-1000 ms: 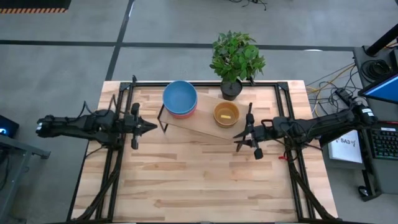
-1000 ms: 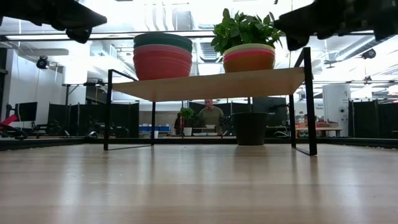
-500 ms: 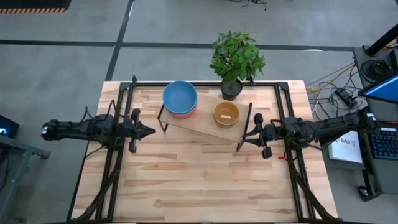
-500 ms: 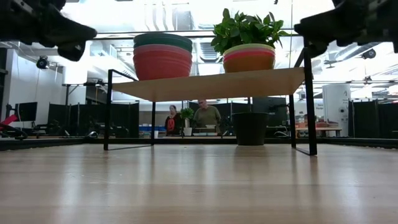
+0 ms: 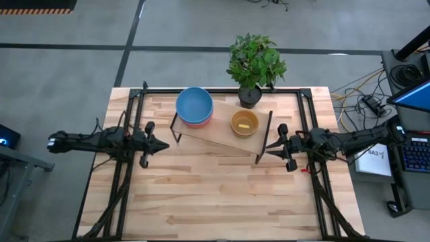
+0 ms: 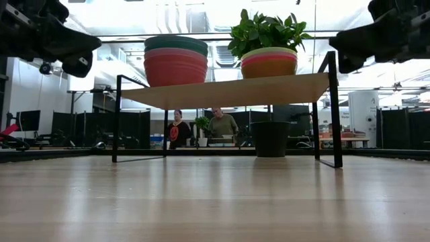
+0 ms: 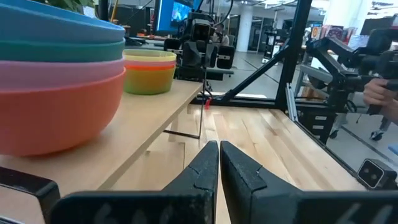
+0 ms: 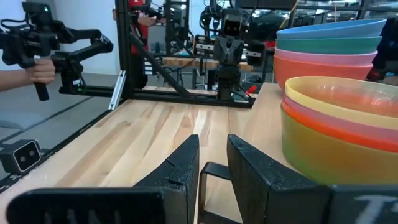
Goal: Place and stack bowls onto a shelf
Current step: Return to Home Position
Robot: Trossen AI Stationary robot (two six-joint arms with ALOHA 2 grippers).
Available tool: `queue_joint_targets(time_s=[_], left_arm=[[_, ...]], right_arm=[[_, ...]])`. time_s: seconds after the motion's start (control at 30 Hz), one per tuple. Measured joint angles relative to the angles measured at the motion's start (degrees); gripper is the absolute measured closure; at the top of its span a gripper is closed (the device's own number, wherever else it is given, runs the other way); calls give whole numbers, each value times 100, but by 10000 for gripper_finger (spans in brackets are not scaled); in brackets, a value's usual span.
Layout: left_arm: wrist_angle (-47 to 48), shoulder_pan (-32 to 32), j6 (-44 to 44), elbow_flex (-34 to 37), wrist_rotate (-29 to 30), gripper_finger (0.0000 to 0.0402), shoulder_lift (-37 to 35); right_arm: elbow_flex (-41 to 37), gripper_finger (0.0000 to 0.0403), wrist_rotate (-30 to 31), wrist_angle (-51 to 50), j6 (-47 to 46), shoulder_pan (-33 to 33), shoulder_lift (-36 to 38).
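Two bowl stacks stand on the shelf (image 5: pixel 215 138) at the table's (image 5: pixel 215 202) rear part: one w/ blue bowl (image 5: pixel 195 105) on top, the other w/ yellow bowl (image 5: pixel 244 123) on top. The left gripper (image 5: pixel 164 143) hovers just beside the shelf's left end, jaws closed, holding nothing. The right gripper (image 5: pixel 268 148) hovers by the shelf's right end, jaws a bit apart, holding nothing.

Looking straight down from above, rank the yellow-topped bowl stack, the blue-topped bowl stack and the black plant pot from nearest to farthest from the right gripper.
From the right gripper:
1. Yellow-topped bowl stack, on the right end of the shelf.
2. Black plant pot, just behind the shelf.
3. Blue-topped bowl stack, on the shelf's left end.
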State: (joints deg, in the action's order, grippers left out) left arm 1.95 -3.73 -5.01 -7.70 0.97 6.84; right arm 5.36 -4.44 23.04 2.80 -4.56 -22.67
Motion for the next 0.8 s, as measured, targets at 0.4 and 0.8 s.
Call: queue_joint_targets(time_s=[0.4,0.8], left_arm=[[-887,0,-68,639,-21,401,-47],[-832,-2,-198,710,-472,402,-48]], right_arm=[[-454,330,-198,-41,109,0,1147],[-463,330,-197,-424,146,0,1537]])
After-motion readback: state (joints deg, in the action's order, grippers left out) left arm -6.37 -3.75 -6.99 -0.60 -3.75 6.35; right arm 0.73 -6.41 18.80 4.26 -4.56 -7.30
